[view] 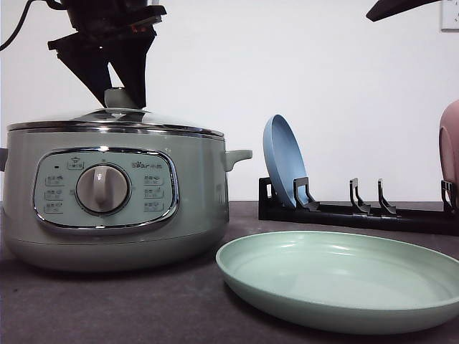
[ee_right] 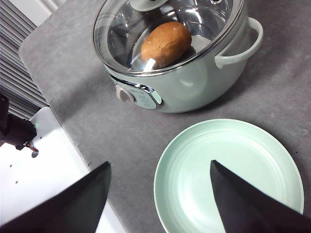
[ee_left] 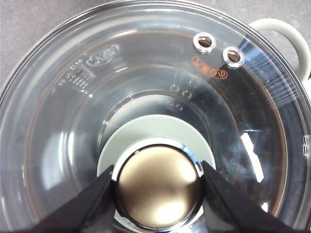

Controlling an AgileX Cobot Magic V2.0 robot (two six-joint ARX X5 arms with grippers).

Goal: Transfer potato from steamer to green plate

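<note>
The steamer (view: 115, 208) stands at the left of the table with its glass lid (view: 115, 118) on. From the right wrist view the potato (ee_right: 166, 42) shows through that lid, lying inside the steamer (ee_right: 194, 82). My left gripper (view: 118, 97) reaches down from above, its two fingers pressed against either side of the lid knob (ee_left: 158, 187). The green plate (view: 337, 279) lies bare at the front right, close beside the pot. High above the green plate (ee_right: 233, 165) my right gripper (ee_right: 160, 194) hangs open with nothing between its fingers.
Behind the green plate a black dish rack (view: 358, 213) holds a blue plate (view: 285, 161) upright, and a pink plate (view: 450, 143) shows at the right edge. The steamer's side handle (view: 237, 156) juts toward the rack. The table's edge and a white surface (ee_right: 43, 160) lie nearby.
</note>
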